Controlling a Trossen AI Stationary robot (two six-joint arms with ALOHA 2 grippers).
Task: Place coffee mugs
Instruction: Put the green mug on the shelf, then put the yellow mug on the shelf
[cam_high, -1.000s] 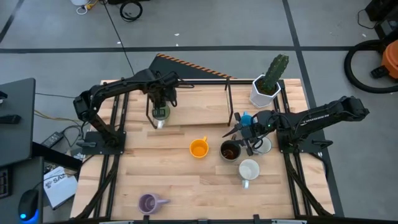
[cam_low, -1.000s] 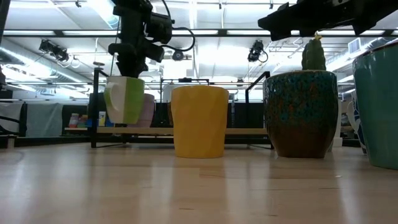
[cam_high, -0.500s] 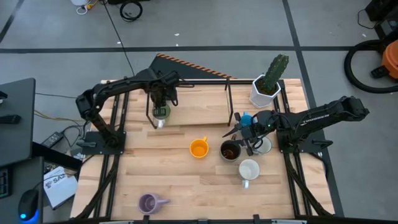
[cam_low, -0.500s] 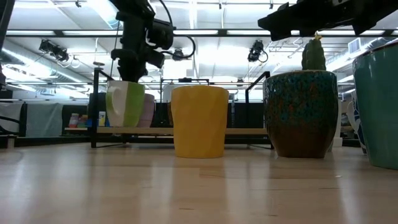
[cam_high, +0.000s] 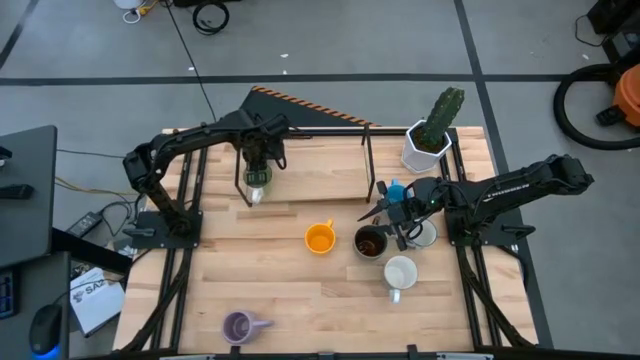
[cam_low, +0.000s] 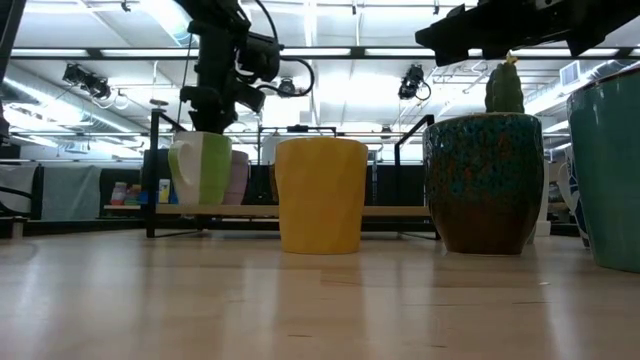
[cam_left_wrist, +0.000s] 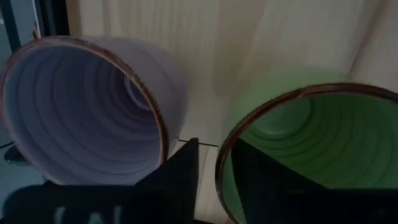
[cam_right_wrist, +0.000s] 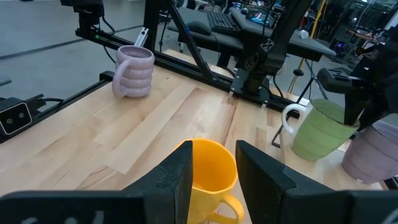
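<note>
A green mug (cam_left_wrist: 298, 143) with a white handle stands upright on the raised wooden shelf (cam_high: 310, 175) at the far left, close beside a purple mug (cam_left_wrist: 81, 118). My left gripper (cam_left_wrist: 214, 162) points down over the green mug (cam_high: 258, 180) and is open. One finger is inside its rim and one outside, with a gap showing on each side. My right gripper (cam_high: 383, 215) waits open at mid right, above the brown mug (cam_high: 370, 241), facing the orange mug (cam_right_wrist: 208, 168).
An orange mug (cam_high: 319, 238), the brown mug, a blue mug (cam_high: 397, 190) and two white mugs (cam_high: 400, 272) (cam_high: 425, 233) stand at centre right. Another purple mug (cam_high: 238, 326) is near the front left. A white pot with a cactus (cam_high: 428, 145) stands at the far right.
My left gripper has sunk a little with the green mug. The mug hung tilted just above the shelf and now stands upright on it next to the purple mug.
</note>
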